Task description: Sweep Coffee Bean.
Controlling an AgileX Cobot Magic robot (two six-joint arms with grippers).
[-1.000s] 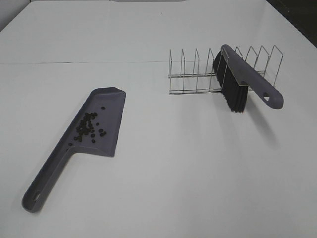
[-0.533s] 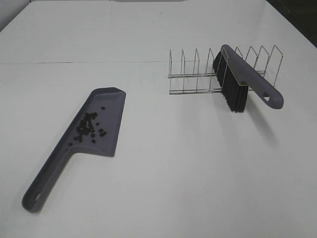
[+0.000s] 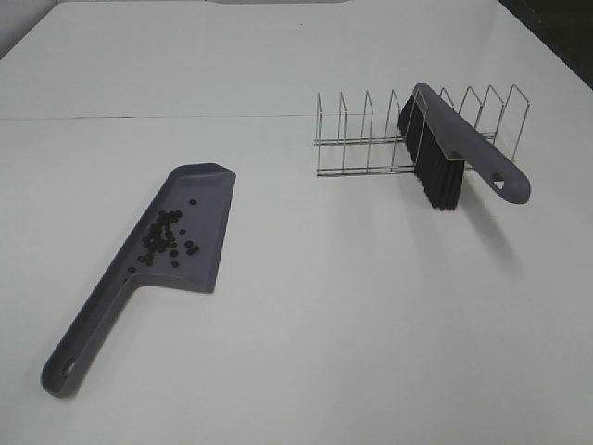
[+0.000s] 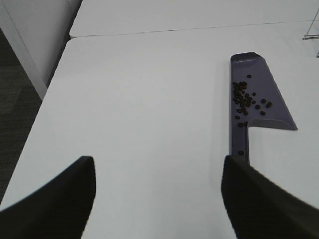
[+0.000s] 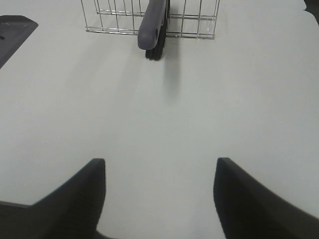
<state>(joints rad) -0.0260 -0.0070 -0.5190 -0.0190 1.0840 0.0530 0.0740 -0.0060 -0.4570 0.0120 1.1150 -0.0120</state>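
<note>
Grey-purple dustpan [image 3: 185, 232] already holds the coffee bean [image 3: 165, 239] heap (brush [image 3: 445, 153] racked), so you seem finished; both claws gape empty.

You have a white table [image 3: 306, 352] carrying a grey-purple dustpan [image 3: 139, 278]; the wire rack [image 3: 371, 139] stands well right of that dustpan, farther back.
</note>
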